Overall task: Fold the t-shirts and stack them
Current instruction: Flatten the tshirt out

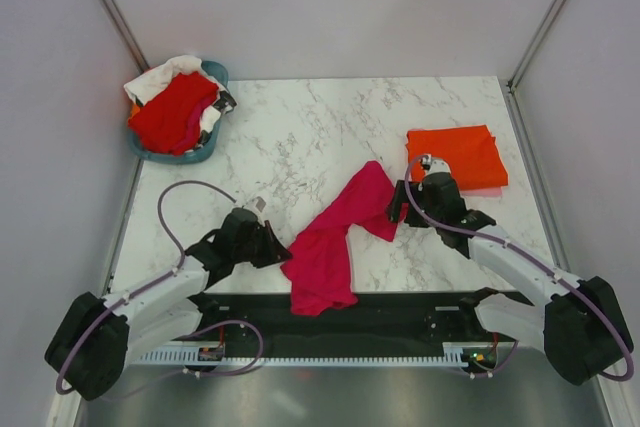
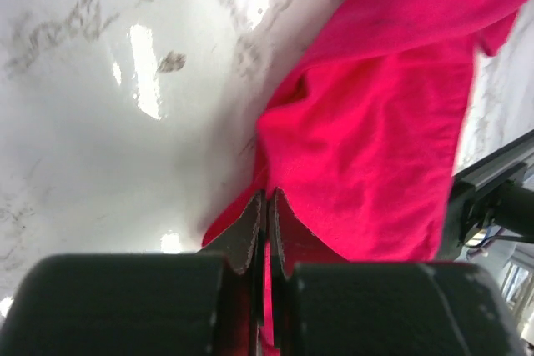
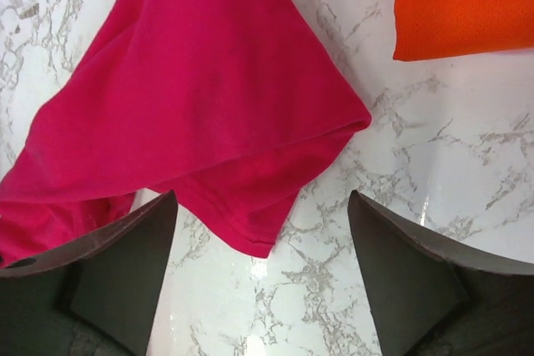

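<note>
A magenta-pink t-shirt (image 1: 335, 232) lies crumpled in a long diagonal strip on the marble table (image 1: 300, 137), its lower end hanging over the near edge. My left gripper (image 1: 283, 255) sits at the shirt's left edge. In the left wrist view its fingers (image 2: 250, 227) are pressed together with pink cloth (image 2: 375, 122) showing in the slit between them. My right gripper (image 1: 397, 209) is open over the shirt's right corner (image 3: 250, 223), with fabric and bare marble between its fingers (image 3: 133, 256). A folded orange t-shirt (image 1: 457, 155) lies flat at the right, also seen in the right wrist view (image 3: 463, 2).
A teal basket (image 1: 165, 155) at the back left holds a red t-shirt (image 1: 172, 112) and a white one (image 1: 165, 72). A pale pink edge (image 1: 490, 190) shows under the orange shirt. White walls close in the table on three sides.
</note>
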Robot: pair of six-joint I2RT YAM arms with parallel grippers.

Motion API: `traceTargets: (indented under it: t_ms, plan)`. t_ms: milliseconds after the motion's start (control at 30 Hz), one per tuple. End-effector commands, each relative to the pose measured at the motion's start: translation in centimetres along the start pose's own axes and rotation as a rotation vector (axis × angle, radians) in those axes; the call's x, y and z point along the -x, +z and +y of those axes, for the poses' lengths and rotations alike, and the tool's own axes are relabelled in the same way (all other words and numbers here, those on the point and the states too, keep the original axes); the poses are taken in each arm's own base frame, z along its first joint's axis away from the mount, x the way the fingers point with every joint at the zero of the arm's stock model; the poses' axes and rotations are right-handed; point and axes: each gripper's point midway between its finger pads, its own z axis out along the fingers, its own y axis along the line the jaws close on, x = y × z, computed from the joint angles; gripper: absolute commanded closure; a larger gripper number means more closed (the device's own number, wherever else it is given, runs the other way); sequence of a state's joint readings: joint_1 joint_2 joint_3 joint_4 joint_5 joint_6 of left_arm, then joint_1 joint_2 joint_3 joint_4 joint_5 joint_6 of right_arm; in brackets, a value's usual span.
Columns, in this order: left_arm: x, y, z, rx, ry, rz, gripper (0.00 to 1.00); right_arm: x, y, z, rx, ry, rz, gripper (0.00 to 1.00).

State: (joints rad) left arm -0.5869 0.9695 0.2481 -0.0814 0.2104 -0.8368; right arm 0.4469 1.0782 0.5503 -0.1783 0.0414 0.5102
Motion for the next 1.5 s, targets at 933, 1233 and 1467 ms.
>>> traceTargets:
  t_ms: [933, 1233, 1467]
  plan:
    - [17.0, -16.1, -11.1, 0.060, 0.287, -0.520, 0.98, -5.9, 3.6, 6.2, 0.258, 0.046, 0.213, 0.35]
    - [16.3, -16.0, -11.3, 0.032, 0.315, -0.498, 0.98, -6.1, 6.0, 6.8, 0.205, 0.040, 0.238, 0.56]
    - [15.8, -13.9, -9.1, 0.113, 0.330, -0.448, 0.98, -0.3, 4.8, 7.5, 0.151, 0.010, 0.146, 1.00]
